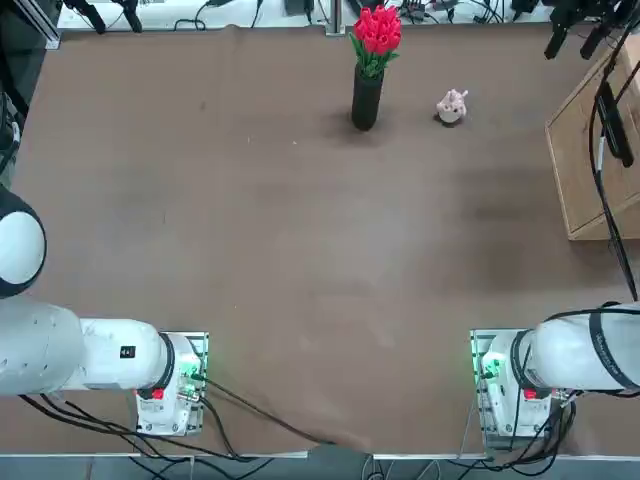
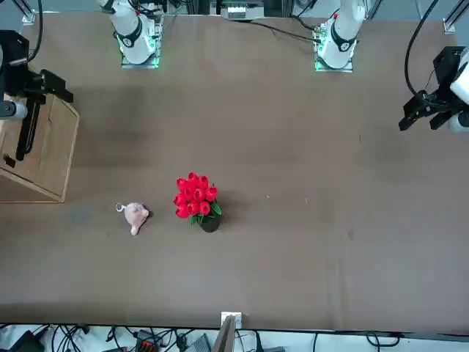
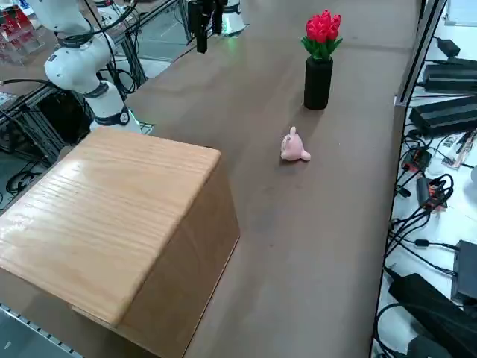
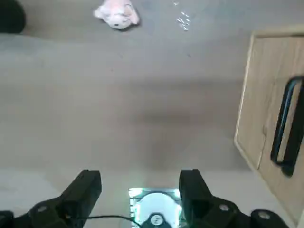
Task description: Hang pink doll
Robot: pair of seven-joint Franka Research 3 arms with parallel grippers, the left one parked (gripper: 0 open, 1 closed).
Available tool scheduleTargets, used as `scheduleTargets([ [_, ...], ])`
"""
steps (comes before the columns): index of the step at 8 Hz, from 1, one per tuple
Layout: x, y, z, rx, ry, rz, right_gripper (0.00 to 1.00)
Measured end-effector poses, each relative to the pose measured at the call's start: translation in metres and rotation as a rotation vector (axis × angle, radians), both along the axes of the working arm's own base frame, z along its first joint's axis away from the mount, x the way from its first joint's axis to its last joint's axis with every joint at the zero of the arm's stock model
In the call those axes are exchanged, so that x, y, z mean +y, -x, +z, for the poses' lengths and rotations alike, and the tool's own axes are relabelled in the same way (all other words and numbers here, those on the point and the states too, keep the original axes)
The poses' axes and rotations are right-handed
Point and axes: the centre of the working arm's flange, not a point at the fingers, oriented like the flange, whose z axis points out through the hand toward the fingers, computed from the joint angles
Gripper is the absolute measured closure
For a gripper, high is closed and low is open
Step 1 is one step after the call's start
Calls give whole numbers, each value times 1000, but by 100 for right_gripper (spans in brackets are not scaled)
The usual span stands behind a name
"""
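Your right claw [image 4: 140, 187] hangs wide and empty above the counter [image 1: 250, 250], well apart from the pink doll [image 1: 452, 106]. The doll lies near the black vase [image 1: 367, 98].

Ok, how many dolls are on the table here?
1. The pink doll lies on the far side of the table, apart from the black vase of tulips, between it and the wooden box. The open right gripper is well short of it.

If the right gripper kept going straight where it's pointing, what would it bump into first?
Probably just the bare brown table. The open right gripper points down at it, with nothing between. The pink doll lies farther off, and the wooden box sits off to one side.
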Motion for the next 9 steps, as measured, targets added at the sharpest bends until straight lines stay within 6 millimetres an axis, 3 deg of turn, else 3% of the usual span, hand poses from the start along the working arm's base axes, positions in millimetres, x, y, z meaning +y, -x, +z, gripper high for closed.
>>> scheduleTargets([
  [2,19,-20,-30,40,60,-190,0],
  [5,56,-83,-95,-17,152,-569,1],
  [7,104,-104,-125,-90,191,-808,1],
  [9,159,-107,-174,-140,307,-868,1],
])
